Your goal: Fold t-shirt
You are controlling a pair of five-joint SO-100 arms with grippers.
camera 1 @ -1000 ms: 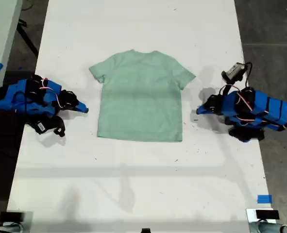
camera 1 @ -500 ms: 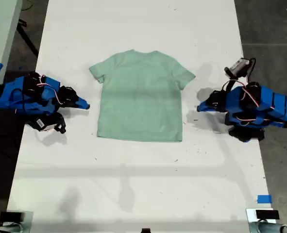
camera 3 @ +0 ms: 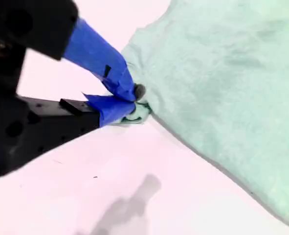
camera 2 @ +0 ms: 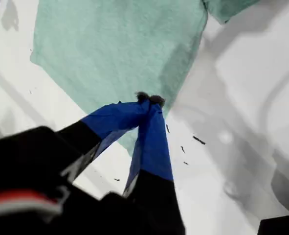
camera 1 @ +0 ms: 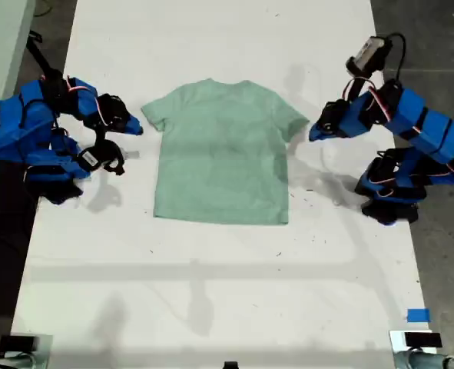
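1. The t-shirt (camera 1: 223, 154) lay flat and unfolded, neck away from the camera, in the middle of the white tabletop (camera 1: 211, 292), between the two arms.
2. The second claw (camera 1: 137, 128), on the exterior view's left, was pressed together near the tip of one sleeve, holding nothing.
3. The first claw (camera 1: 313, 136), on the exterior view's right, was pressed together and empty. It hung raised, just beside the other sleeve.
4. Risk: the second claw's bite could prove thin, so the cloth could slip out once lifted.
5. Risk: if only one sleeve were held, a pull would probably drag the whole shirt across the tabletop and crease it rather than fold it. Each claw needed to spread before it could take its side.
6. No brand, label or writing could be read on the plain shirt. A scrap of blue tape (camera 1: 418, 314) on the tabletop bore nothing legible.
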